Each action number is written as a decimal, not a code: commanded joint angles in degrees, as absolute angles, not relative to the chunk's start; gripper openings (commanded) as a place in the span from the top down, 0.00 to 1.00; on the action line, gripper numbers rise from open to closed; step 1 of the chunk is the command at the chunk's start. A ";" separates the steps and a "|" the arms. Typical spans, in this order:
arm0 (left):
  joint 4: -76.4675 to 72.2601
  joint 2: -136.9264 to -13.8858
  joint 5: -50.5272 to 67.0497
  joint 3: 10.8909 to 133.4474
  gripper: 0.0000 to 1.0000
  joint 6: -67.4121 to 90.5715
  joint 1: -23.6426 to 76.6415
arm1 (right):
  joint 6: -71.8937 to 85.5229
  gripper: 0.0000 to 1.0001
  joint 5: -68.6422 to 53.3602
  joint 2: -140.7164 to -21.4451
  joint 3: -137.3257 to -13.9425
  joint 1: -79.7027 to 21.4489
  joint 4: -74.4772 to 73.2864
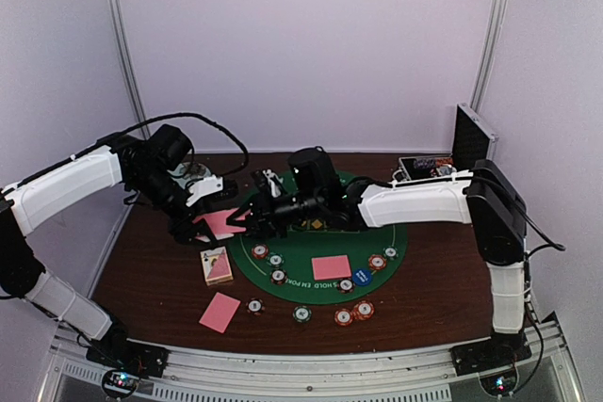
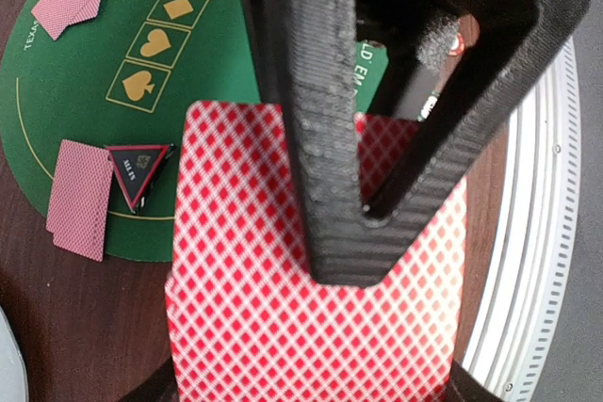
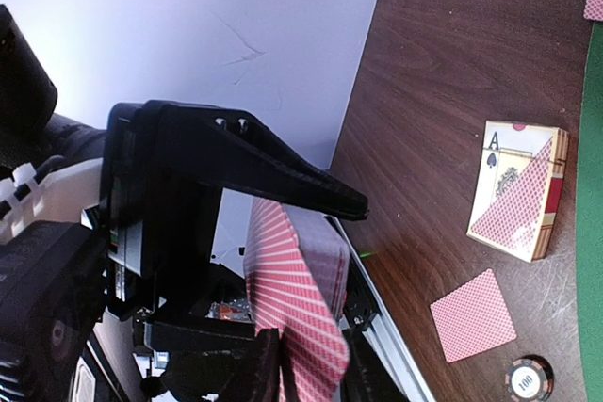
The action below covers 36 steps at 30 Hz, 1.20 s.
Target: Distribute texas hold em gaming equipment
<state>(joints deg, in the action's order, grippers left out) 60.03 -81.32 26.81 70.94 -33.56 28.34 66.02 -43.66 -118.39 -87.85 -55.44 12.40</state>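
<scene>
My left gripper is shut on a deck of pink-backed cards, held above the left edge of the green felt mat. My right gripper reaches in from the right. One of its black fingers lies over the deck's top card. In the right wrist view its jaws stand apart, with the top card fanned off the deck between them. A black-red triangle marker lies on the mat's rim beside dealt cards.
A card box and a single card lie on the brown table at front left. On the mat are another card, a blue disc and striped chips. An open case stands at back right.
</scene>
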 commanded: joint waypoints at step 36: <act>57.77 -79.87 28.82 70.64 1.00 -34.30 28.39 | 68.77 0.91 -45.44 -108.02 -80.86 -51.60 13.76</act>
<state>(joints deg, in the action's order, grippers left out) 59.99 -81.30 26.96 70.94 -33.93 28.34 67.77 -44.60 -110.13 -80.09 -51.40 11.25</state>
